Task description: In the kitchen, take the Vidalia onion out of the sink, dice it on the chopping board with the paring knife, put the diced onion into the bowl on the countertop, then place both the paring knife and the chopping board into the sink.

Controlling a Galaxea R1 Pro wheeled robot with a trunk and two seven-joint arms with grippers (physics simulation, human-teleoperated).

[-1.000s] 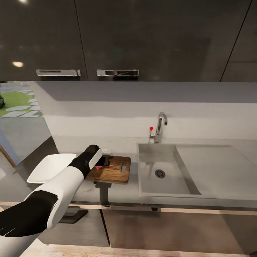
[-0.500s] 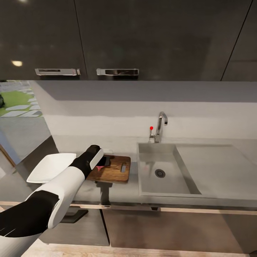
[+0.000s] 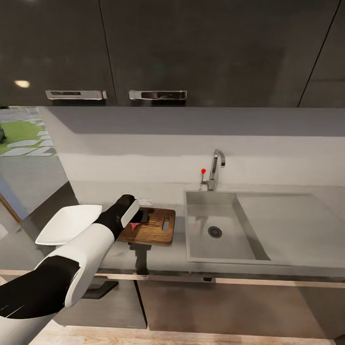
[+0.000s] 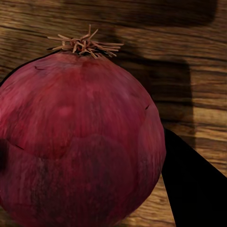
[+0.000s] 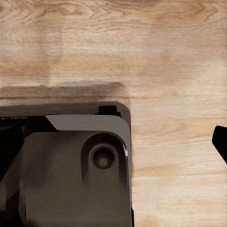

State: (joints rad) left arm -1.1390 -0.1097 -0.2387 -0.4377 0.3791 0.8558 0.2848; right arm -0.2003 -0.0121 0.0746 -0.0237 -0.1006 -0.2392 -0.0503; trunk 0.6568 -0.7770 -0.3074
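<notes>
Nothing has moved: our left gripper grips the onion over the board.
Its fingers hide the onion; sink lies open alongside.

Dark upper cabinets with chrome handles, pale backsplash wall, wooden floor

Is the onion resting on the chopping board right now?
Cannot tell. The left wrist view shows the onion over the chopping board, but its underside is hidden.
</notes>
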